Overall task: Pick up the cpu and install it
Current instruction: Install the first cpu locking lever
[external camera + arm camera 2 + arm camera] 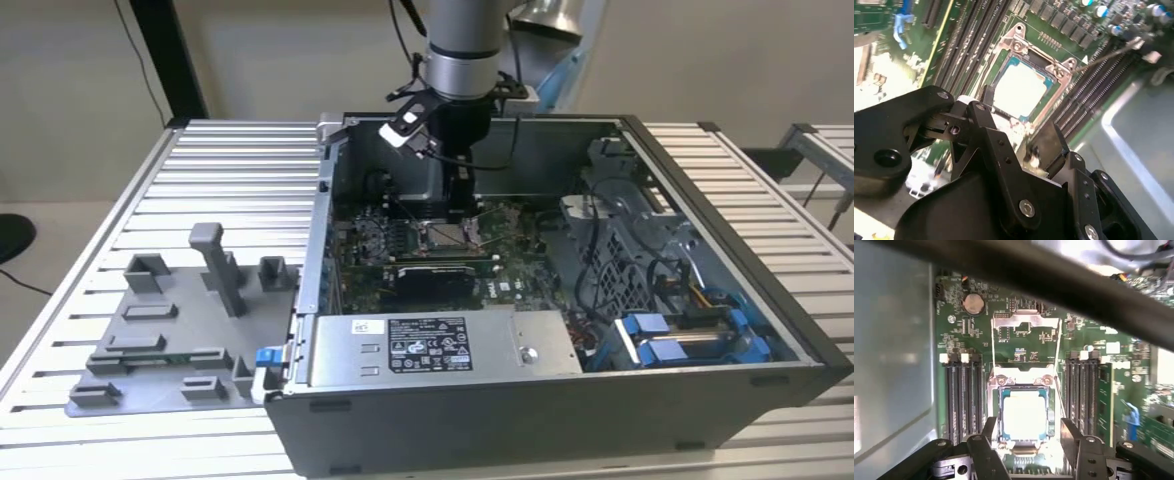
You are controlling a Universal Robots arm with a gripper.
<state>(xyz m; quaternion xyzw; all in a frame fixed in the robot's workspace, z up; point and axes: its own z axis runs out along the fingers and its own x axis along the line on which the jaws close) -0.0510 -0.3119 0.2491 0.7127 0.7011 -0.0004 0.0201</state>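
**Gripper spread over the cpu in its socket**

A slatted metal table (227,170) carries an open computer case (534,420). The arm (465,40) comes down into the case from 12 o'clock in the exterior view. A grey fixture plate (174,330) with blocks lies on the table at about 8 o'clock from the case. Inside the case, a power supply (427,345) sits at 6 o'clock, and the green motherboard (367,250) lies between it and the arm.

The gripper (458,215) hangs low over the board. In both wrist views its fingers (1070,432) are spread wide and pinch nothing. They stand on the two sides of the socket frame (1024,381), near it. The cpu (1024,415) (1021,87) lies flat inside this frame, between the fingers and apart from them. Memory slots (961,395) run along both sides of the socket. A round coin battery (973,303) sits further away on the board.
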